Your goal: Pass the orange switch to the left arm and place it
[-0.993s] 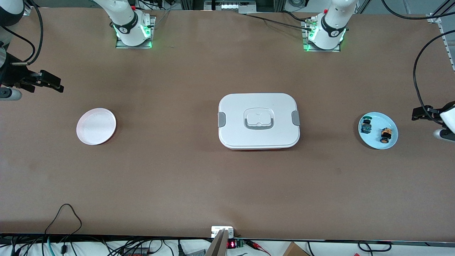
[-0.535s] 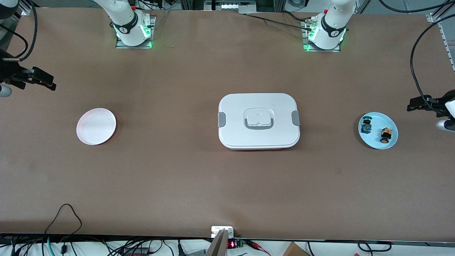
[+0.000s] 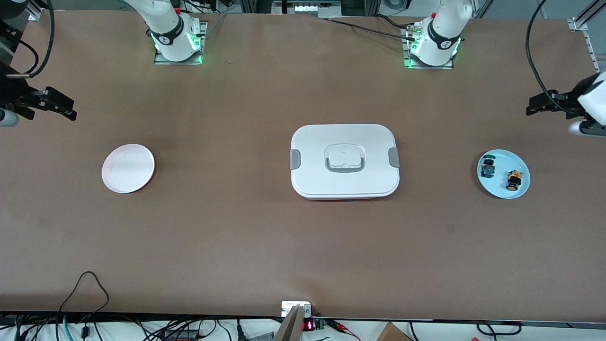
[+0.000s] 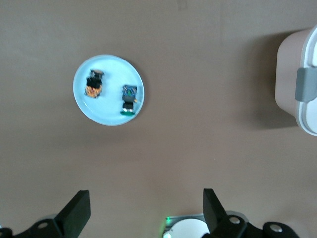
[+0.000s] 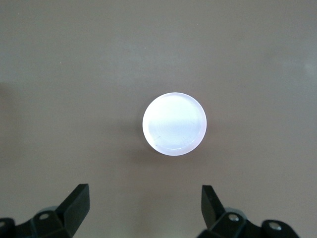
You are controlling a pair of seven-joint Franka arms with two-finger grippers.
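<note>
Reaching for the orange switch [image 3: 514,179] on the blue plate [image 3: 503,190] near the worktop's [image 3: 303,246] left-arm end, you risk grabbing the blue-and-teal switch [image 3: 486,168] beside it; left gripper [image 3: 537,103] and right gripper [image 3: 64,105] hover spread, empty.

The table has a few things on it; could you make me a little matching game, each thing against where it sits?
Things:
1. orange switch
2. box
3. white plate
4. blue-and-teal switch

Places:
A. middle of the table
B. on the blue plate, toward the left arm's end of it
C. alone toward the right arm's end of the table
D. on the blue plate, on its box side

Pairs: 1-B, 2-A, 3-C, 4-D
</note>
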